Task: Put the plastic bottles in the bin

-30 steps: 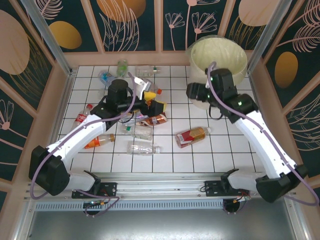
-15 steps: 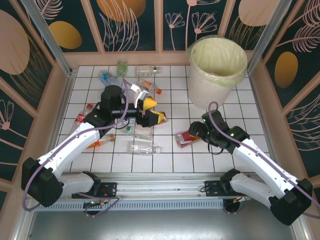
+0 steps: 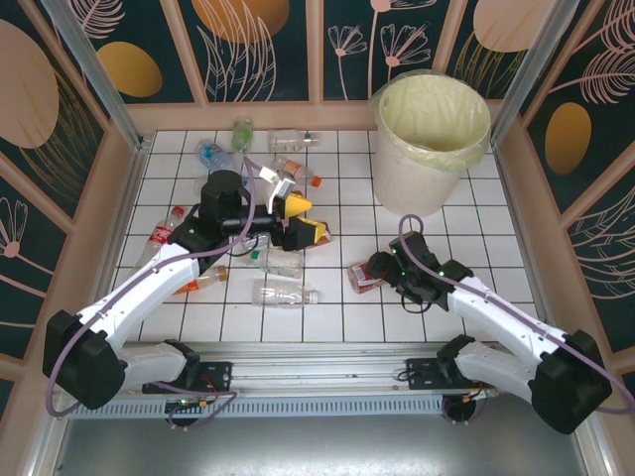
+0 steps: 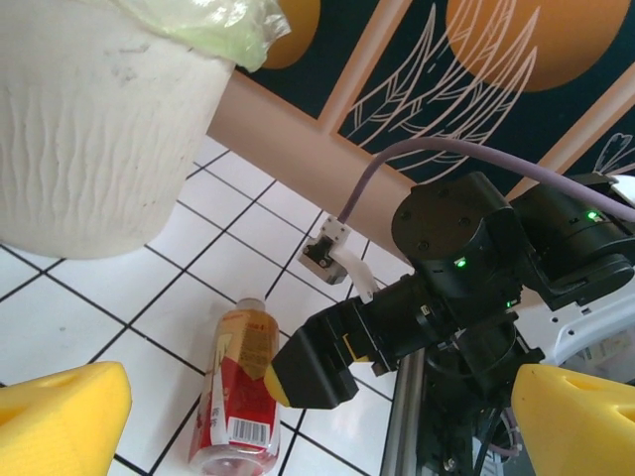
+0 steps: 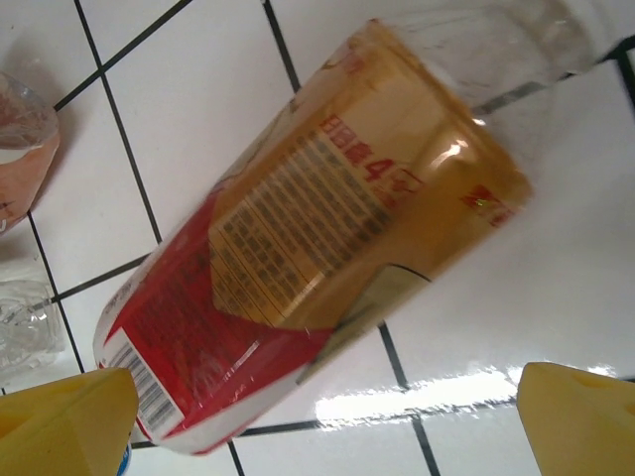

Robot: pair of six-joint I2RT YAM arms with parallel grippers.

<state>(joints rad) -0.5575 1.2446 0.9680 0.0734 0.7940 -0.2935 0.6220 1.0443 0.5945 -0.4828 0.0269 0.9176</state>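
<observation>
White-tiled table (image 3: 496,198): right pincer (image 5: 322,407), moved down from bin (image 3: 407,183), now spread wide over 1 red-labelled bottle (image 5: 298,248) lying flat near bin; grasp likely next. Left pincer (image 3: 310,220) spread above remaining bottles (image 3: 278,263).

A white-tiled counter (image 3: 347,322) carries the cream bin (image 3: 412,188) at its far right corner; plastic bottles (image 3: 283,295) lie scattered over the left half, one red-labelled bottle (image 3: 363,278) nearer the middle

bin (image 3: 412,183) cream | liner (image 3: 429,109) yellow-green | bottle (image 5: 298,248) red-amber label | tiles (image 3: 362,317) white
</observation>
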